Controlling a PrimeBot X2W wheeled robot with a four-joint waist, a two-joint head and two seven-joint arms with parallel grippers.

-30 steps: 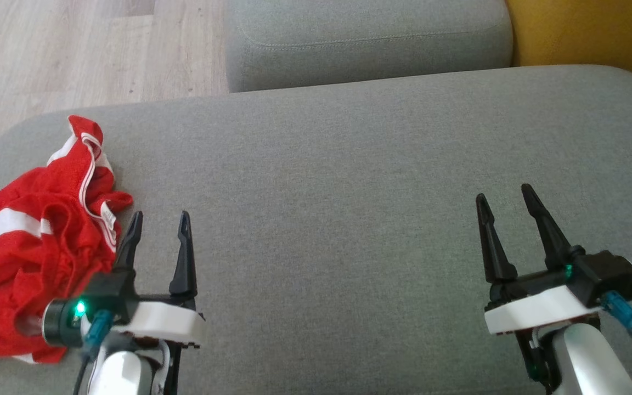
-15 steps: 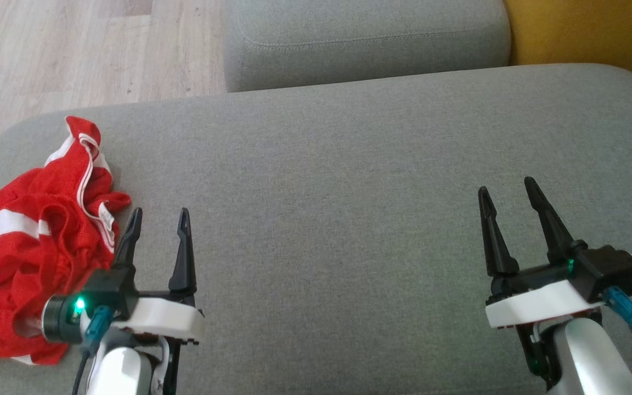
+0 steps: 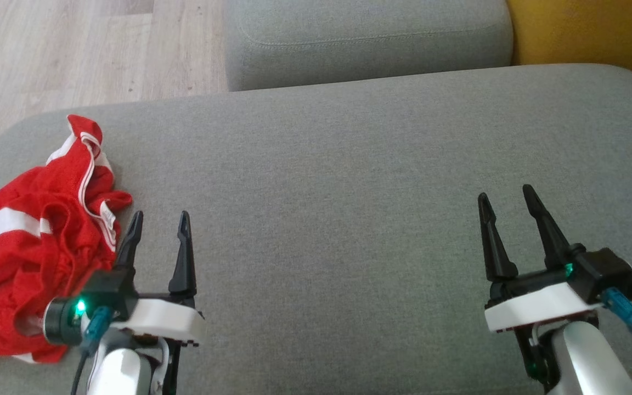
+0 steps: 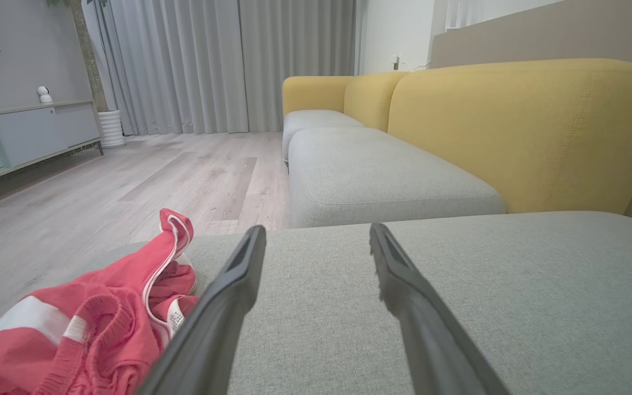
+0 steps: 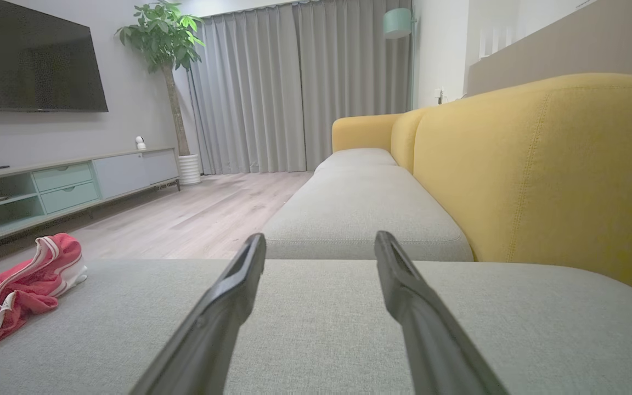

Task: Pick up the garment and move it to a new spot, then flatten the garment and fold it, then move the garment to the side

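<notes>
Red garment [image 3: 36,241] lies bunched in a heap at the left end of the grey seat cushion [image 3: 321,192], close to the rounded edge, with wooden floor [image 3: 74,49] beyond. White trim and a care label face up; no clear hem or corner is exposed. Left gripper [image 3: 161,215] sits just beside the heap's right flank, fingers apart and holding nothing; its left finger is near the label fold, contact unclear. Right gripper [image 3: 504,193] is well apart over bare cushion, fingers also apart and empty. The pick-up has not begun. Risks: a pinch into the crumpled mass likely takes several layers, so the cloth would lift as a knot and resist flattening. A sideways approach from here may shove the heap toward the cushion edge and onto the floor. The open-knit fabric could snag on a fingertip. A deep plunge may grab upholstery with the cloth. The right arm is far off, so a two-handed spread needs a long reach. Against the earlier frames nothing has moved: garment folds identical, both grippers in the same pose and equally spread; only a slight wobble of the head camera.
</notes>
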